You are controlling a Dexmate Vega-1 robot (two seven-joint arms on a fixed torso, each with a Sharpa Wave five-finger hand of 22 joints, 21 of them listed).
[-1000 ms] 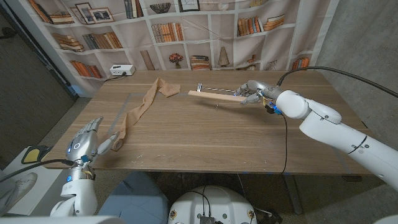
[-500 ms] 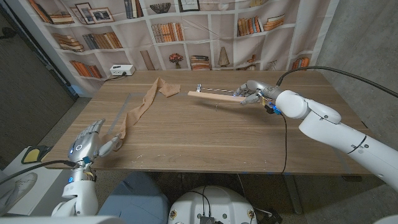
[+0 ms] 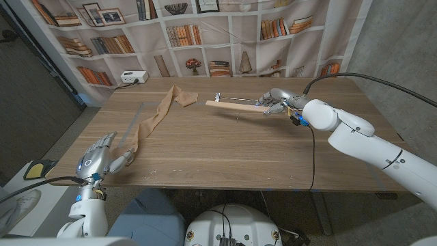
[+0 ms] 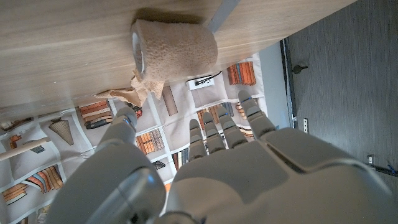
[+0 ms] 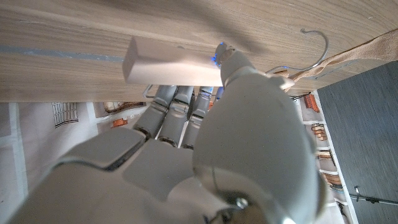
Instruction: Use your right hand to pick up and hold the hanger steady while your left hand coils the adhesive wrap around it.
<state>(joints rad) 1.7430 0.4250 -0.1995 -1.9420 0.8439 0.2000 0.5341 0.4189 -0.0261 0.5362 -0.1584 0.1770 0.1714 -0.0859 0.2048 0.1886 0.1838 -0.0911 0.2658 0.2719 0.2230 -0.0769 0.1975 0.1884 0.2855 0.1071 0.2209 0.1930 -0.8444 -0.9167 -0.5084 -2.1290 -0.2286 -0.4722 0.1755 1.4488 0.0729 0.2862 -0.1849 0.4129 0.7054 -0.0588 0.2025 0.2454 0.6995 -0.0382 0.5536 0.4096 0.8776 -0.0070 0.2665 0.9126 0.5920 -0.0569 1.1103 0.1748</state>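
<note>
Right hand: the right hand [image 3: 276, 101] grips one end of the pale wooden hanger with a metal hook [image 3: 235, 104] and holds it just above the far part of the wooden table [image 3: 225, 147].
Left hand: the left hand [image 3: 99, 156] hovers at the near left table edge, fingers apart, holding nothing.
Wrap: the tan adhesive wrap [image 3: 156, 117] lies unrolled across the left of the table; its roll [image 4: 173, 51] lies just beyond the left fingertips [image 4: 247, 99].

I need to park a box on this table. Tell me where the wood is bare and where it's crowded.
Bare: the wide stretch of table between the unrolled wrap and the right arm, up to the near edge. Also the far right corner behind the right hand. Crowded: the far middle, where that hand holds the hanger, and the near left corner, with the wrap roll before the left hand.
</note>
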